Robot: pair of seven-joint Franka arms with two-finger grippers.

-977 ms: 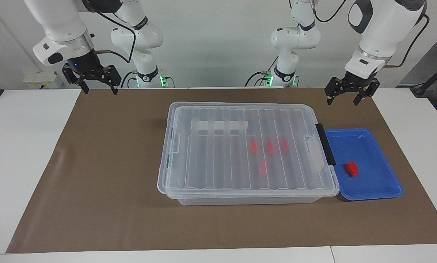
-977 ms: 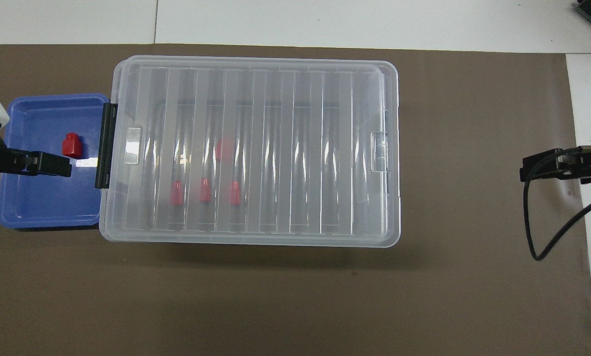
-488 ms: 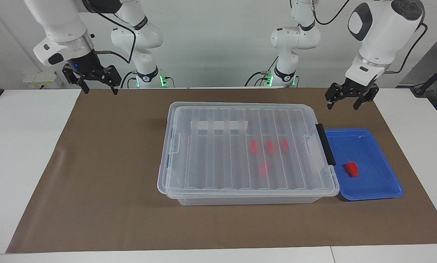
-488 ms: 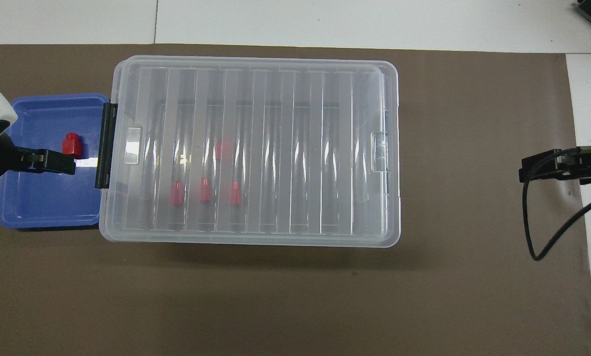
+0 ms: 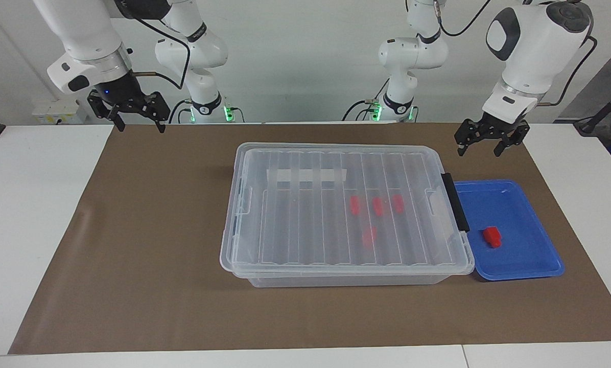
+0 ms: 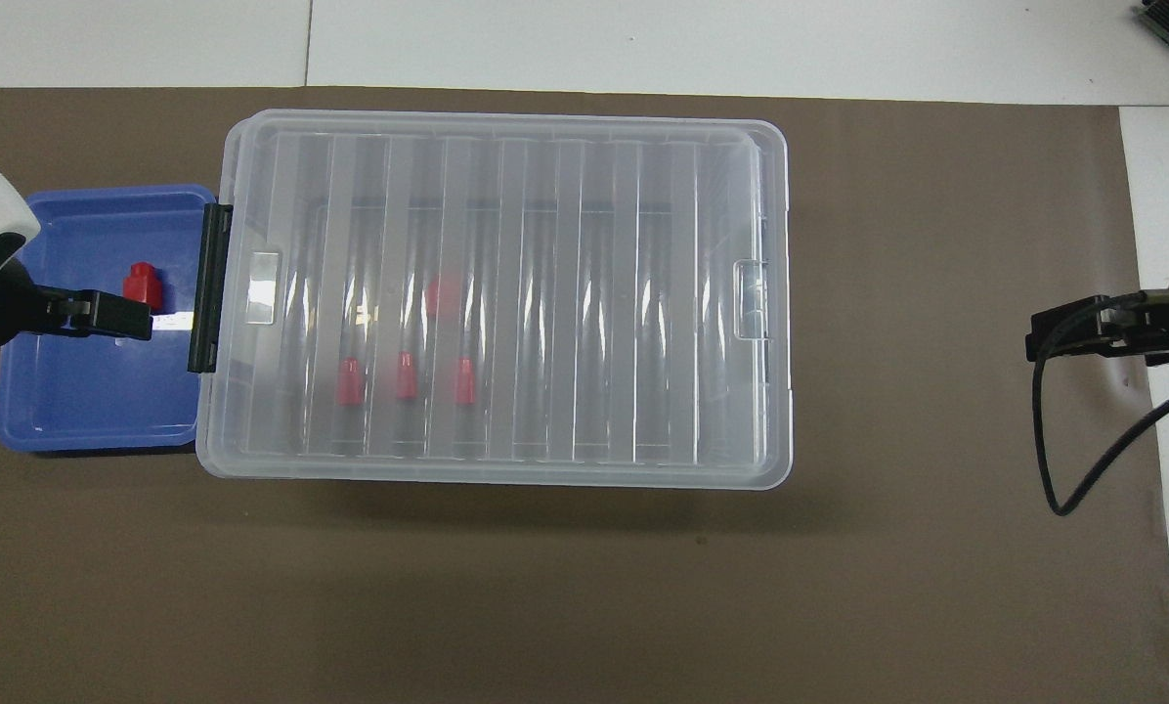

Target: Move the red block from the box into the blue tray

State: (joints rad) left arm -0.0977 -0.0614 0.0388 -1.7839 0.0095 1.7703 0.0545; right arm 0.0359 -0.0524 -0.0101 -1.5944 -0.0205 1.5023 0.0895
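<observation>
Before us, ribbed clear box (image 5: 346, 214), glossy blue tray (image 5: 527, 268) with red block (image 5: 492, 237); left hand (image 5: 486, 140) and right hand (image 5: 134, 117) both spread, empty.

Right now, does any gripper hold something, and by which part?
Nothing is held. The left gripper and the right gripper hang open and empty in the air.

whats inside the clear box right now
Four red blocks show through the closed ribbed lid of the box. The ribs blur them, so their exact pose is unclear.
</observation>
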